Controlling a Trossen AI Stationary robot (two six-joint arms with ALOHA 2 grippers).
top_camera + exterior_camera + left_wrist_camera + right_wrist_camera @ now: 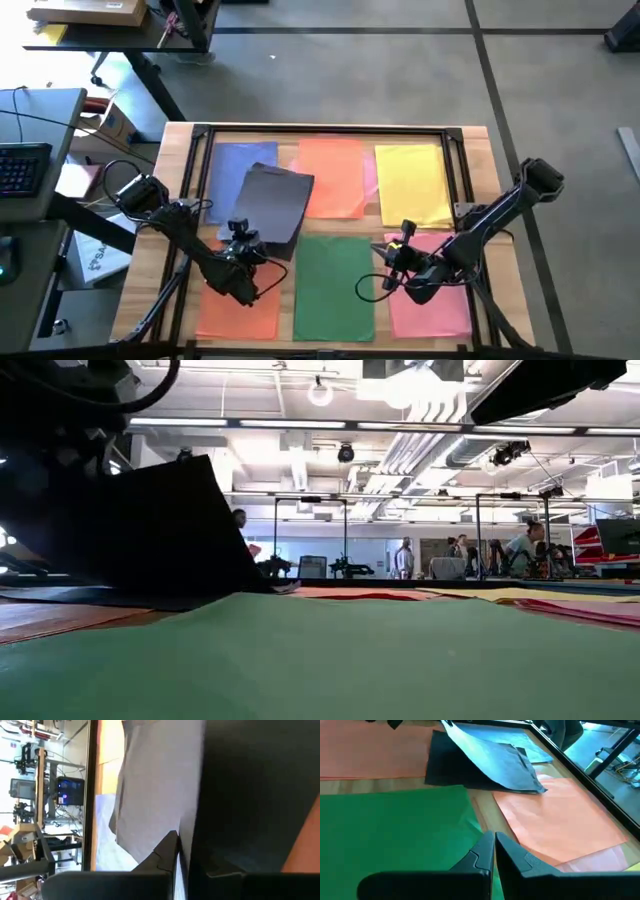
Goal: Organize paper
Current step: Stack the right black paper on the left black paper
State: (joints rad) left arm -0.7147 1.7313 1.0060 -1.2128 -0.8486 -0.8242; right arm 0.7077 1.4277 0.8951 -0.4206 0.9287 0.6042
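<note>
- The left gripper [240, 243] has its fingers clenched on the near edge of a dark grey sheet [275, 203]. The sheet lifts away from the fingers and slopes back down onto another dark grey sheet beneath it.
- The right gripper [392, 268] hovers with fingers clenched on nothing, over the seam between the green sheet [335, 285] and the pink sheet [430, 300].
- Sorted so far, as I judge it: blue, orange [331, 175] and yellow [412, 182] piles lie side by side along the far edge of the counter [480, 150]. A second orange pile [238, 312], green and pink lie in the near row.
- Left to do: the grey sheets have no clear spot of their own yet. A sliver of pink peeks out beside the far orange pile, so that stack looks mixed.
</note>
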